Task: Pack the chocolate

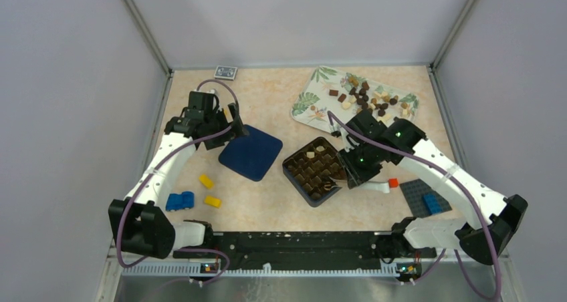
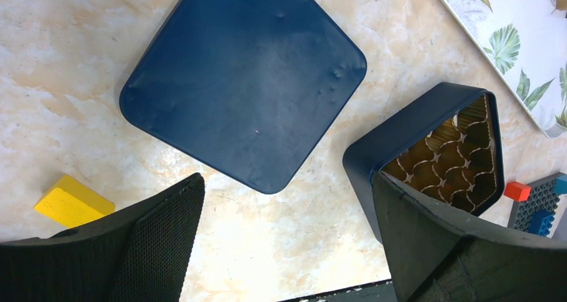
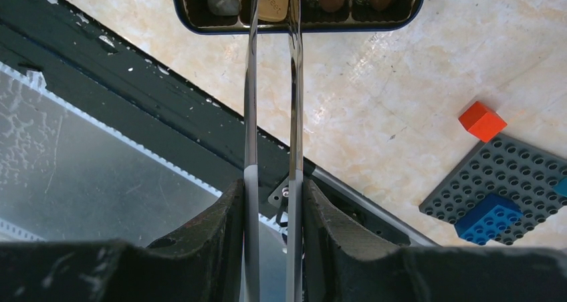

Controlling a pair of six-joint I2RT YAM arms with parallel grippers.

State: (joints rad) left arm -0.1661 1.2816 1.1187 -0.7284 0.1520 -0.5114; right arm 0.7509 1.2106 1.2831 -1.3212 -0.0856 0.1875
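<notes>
blue box [image 1: 292, 179] part-filled, loose chocs [image 1: 366, 96] on tray [image 1: 309, 103]

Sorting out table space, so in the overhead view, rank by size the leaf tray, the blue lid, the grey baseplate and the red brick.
Largest to smallest:
1. leaf tray
2. blue lid
3. grey baseplate
4. red brick

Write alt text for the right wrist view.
The right gripper clamps metal tongs whose tips bracket a light brown chocolate in the dark blue box. A red brick and a grey baseplate lie on the table at right.
</notes>
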